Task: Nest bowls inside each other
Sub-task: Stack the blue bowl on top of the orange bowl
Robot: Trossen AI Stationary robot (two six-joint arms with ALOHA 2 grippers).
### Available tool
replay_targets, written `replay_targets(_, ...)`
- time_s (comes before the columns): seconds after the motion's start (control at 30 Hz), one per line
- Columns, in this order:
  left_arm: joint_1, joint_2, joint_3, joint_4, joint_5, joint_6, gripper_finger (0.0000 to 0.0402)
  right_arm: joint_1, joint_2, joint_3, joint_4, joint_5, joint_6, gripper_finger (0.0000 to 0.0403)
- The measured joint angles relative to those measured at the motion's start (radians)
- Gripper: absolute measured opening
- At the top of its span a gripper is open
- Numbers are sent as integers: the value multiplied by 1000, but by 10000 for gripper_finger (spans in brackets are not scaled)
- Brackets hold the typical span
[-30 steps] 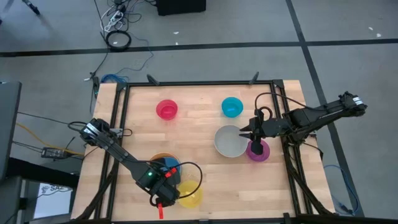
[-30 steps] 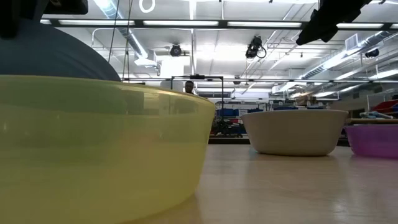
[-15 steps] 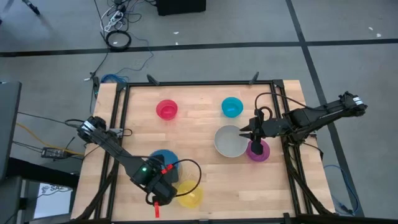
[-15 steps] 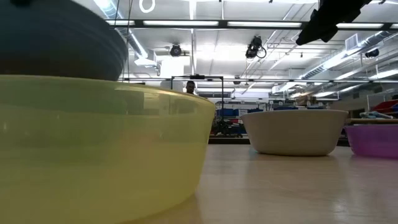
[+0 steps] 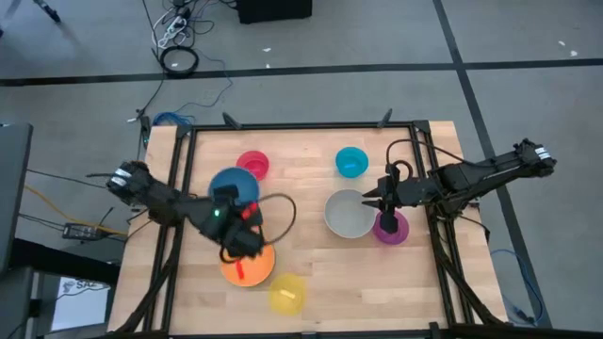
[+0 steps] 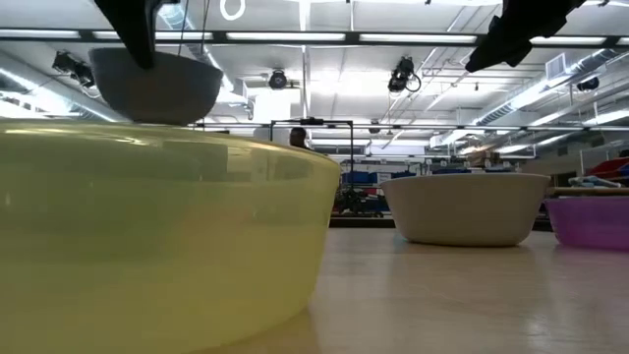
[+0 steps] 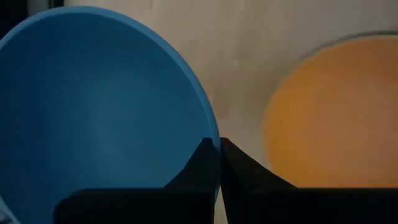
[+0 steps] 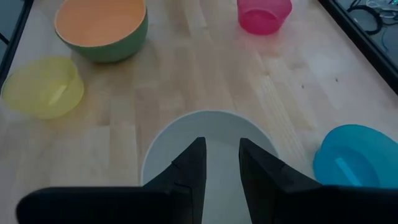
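The blue bowl (image 5: 233,184) is being held by its rim in the left gripper (image 5: 247,213), whose jaws are pinched tight on it, one on each side of the wall, as seen in the left wrist view (image 7: 214,163). In the high view this bowl is being carried above the table (image 5: 311,273), at about nine o'clock from the table's middle, just beside the pink-red bowl (image 5: 252,166), which is sitting at about eleven o'clock. In the low view the blue bowl (image 6: 154,87) is seen hanging clear of the table, above the yellow bowl (image 6: 157,236). The orange bowl (image 5: 247,267) is seen nested in the green bowl (image 8: 124,46) at about seven o'clock, below the left gripper, and the yellow bowl (image 5: 287,294) is lying near it at about six o'clock. The right gripper (image 5: 385,218) is being held over the near edge of the grey bowl (image 5: 349,215), at about three o'clock; its jaws are partly open with nothing between them, as the right wrist view (image 8: 219,163) shows. The purple bowl (image 5: 392,229) is touching the grey bowl on its three o'clock side, and the cyan bowl (image 5: 350,161) is resting at about one o'clock, apart from the others.
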Motion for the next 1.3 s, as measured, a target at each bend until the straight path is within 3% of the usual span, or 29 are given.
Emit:
replay_targets(0.13, 83, -124, -124, 151, 16, 54, 11, 0, 0, 0, -1, 0, 0, 84)
replay_targets(0.3, 174, -281, -312, 238, 126, -4, 11, 0, 0, 0, -3, 1, 0, 84)
replay_targets(0.53, 205, -437, -547, 491, 200, -29, 12, 0, 0, 0, -4, 2, 1, 84)
replay_targets(0.9, 205, -451, -729, 619, 212, -57, 14, 0, 0, 0, -3, 3, 9, 84)
replay_targets(1.3, 205, -450, -743, 642, 212, -66, 26, 0, 0, 0, -3, 3, 3, 84)
